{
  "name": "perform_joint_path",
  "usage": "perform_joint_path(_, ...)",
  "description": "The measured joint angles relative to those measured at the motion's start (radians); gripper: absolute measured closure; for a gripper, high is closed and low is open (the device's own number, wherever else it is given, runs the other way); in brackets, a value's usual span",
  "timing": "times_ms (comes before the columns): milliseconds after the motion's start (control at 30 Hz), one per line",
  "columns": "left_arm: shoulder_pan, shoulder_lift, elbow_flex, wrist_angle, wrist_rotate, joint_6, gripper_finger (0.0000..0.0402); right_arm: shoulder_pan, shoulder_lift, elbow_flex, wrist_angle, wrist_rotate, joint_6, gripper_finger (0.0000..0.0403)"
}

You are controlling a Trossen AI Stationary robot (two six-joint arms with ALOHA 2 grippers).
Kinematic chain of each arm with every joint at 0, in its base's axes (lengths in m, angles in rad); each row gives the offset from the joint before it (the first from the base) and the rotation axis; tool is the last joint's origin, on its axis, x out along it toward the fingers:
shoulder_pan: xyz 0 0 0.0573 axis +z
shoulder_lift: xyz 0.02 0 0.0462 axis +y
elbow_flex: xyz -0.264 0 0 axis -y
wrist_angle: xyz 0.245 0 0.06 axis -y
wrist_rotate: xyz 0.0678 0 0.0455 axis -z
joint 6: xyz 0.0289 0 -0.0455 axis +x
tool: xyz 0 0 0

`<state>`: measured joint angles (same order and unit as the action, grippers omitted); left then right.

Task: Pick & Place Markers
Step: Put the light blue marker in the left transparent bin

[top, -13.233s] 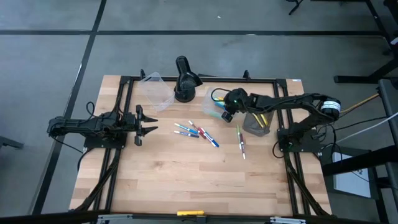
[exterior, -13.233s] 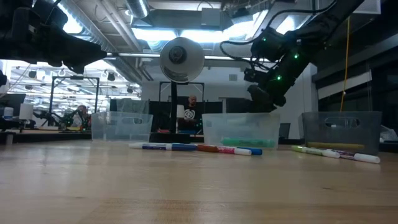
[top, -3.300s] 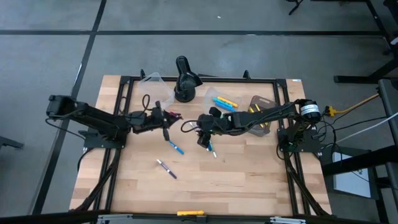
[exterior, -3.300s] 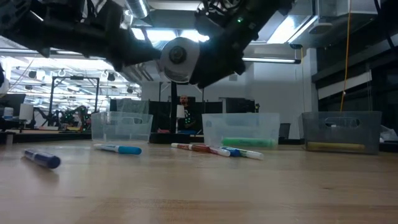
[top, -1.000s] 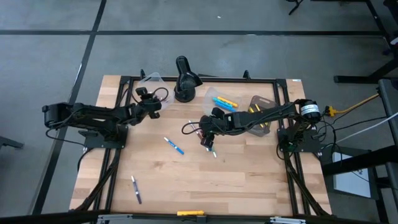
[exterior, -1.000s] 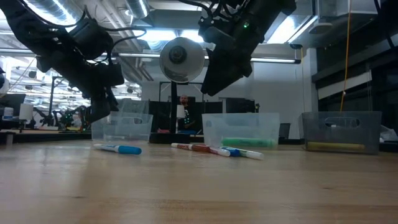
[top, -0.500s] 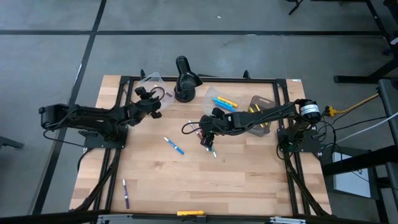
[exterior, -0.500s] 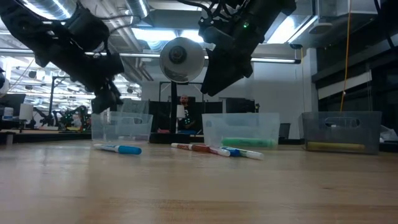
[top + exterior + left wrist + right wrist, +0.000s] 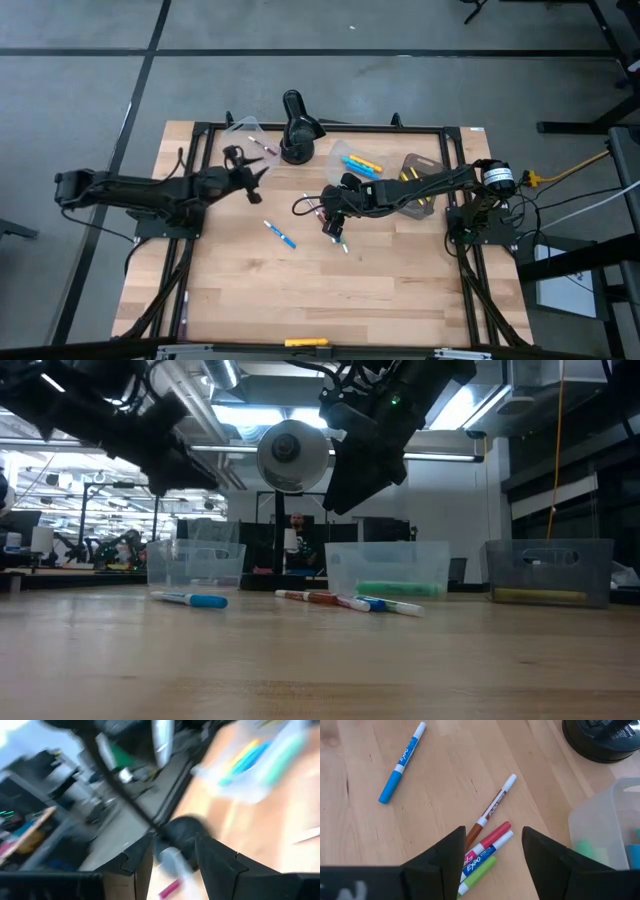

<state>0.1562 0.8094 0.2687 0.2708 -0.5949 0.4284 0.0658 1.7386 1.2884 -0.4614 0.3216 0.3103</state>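
Observation:
Several markers lie on the wooden table. A blue marker [image 9: 279, 234] [image 9: 400, 762] lies alone, and a cluster of brown, red, blue and green markers [image 9: 487, 842] [image 9: 345, 601] lies under my right gripper [image 9: 332, 228] [image 9: 492, 845]. That gripper hovers open above the cluster, pointing down at a slant. My left gripper [image 9: 252, 170] [image 9: 172, 857] is open and raised beside the tilted clear tub [image 9: 245, 135], with nothing between its fingers. A pink marker [image 9: 169, 889] [image 9: 268, 147] shows beyond its fingers, at that tub.
A black desk lamp [image 9: 297, 125] stands at the far edge. A clear tub [image 9: 355, 165] beside it holds blue, yellow and green markers. A grey tub [image 9: 420, 190] at the right holds yellow ones. The near half of the table [image 9: 330, 300] is bare wood.
My left gripper has moved beside the tilted tub and turned, its fingers swinging from the tub toward the lamp. A dark marker has rolled along the near part of the table toward the left edge. My right gripper has risen, moved across and opened.

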Motion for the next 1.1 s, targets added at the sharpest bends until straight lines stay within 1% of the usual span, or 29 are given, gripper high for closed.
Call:
perform_joint_path(100,-0.03,-0.02,0.0,-0.002,0.099,-0.055,0.026,0.0,0.0,0.0,0.0,0.0,0.0,0.0209)
perform_joint_path(333,-0.097,-0.032,0.0,-0.039,0.378,-0.164,0.0261,0.0,0.0,0.0,0.0,0.0,-0.002,0.0209)
perform_joint_path(533,-0.16,-0.03,0.0,-0.107,0.539,-0.312,0.0261,0.0,0.001,0.0,0.0,0.0,-0.002,0.0209)
perform_joint_path(633,-0.197,-0.013,0.0,-0.142,0.559,-0.35,0.0261,0.0,0.001,0.0,0.001,0.0,-0.002,0.0209)
perform_joint_path(733,-0.234,0.031,0.0,-0.164,0.544,-0.363,0.0261,0.0,0.001,0.0,0.015,0.0,-0.002,0.0209)
perform_joint_path(933,-0.289,0.167,0.019,-0.169,0.493,-0.336,0.0261,0.0,0.001,0.0,0.031,0.0,0.0,0.0209)
perform_joint_path(1100,-0.308,0.293,0.076,-0.18,0.489,-0.295,0.0261,0.0,0.001,0.0,0.031,0.0,0.004,0.0209)
